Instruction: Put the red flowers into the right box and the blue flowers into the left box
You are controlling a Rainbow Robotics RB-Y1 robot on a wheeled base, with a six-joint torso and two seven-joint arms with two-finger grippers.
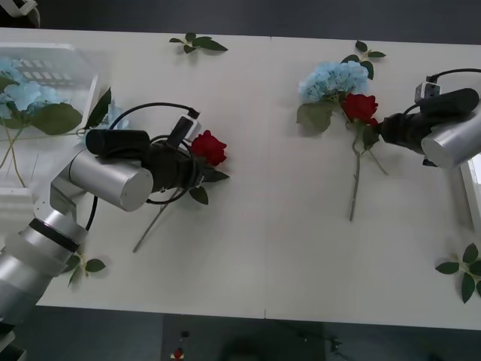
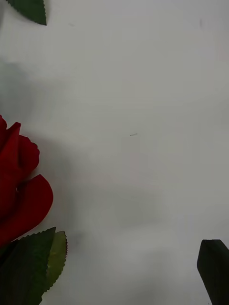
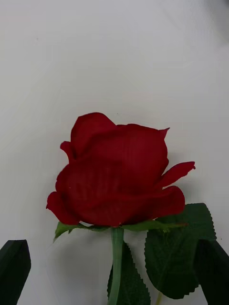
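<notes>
A red rose (image 1: 209,147) lies on the white table (image 1: 270,256) left of centre, its head at about three o'clock from the left gripper (image 1: 192,161), its thin stem running down toward seven o'clock and passing under the arm. In the left wrist view the same rose head (image 3: 117,171) sits between the two black fingers (image 3: 14,267), which stand wide apart at the corners; the stem (image 3: 116,267) runs between them, and neither finger touches it. One finger partly hides a dark leaf (image 3: 174,252).

A second red rose (image 1: 361,107) lies right of centre, its stem (image 1: 355,184) pointing toward six o'clock. A pale-blue hydrangea cluster (image 1: 334,79) touches it at ten o'clock. The right gripper (image 1: 383,129) sits just beside this rose at three o'clock; its fingertips are hard to make out there. In the right wrist view one black finger (image 2: 214,269) shows at a corner, and the rose (image 2: 19,190) is cut off at the opposite edge, so the jaws appear open and hold nothing.

At the table's far left, the translucent left box (image 1: 64,64) holds blue flowers (image 1: 22,94) with a big green leaf; its near part is hidden by the left arm. The right box (image 1: 473,188) shows as a white edge at three o'clock. Loose leaf sprigs (image 1: 197,43) lie at twelve o'clock, and others (image 1: 464,272) at four o'clock
</notes>
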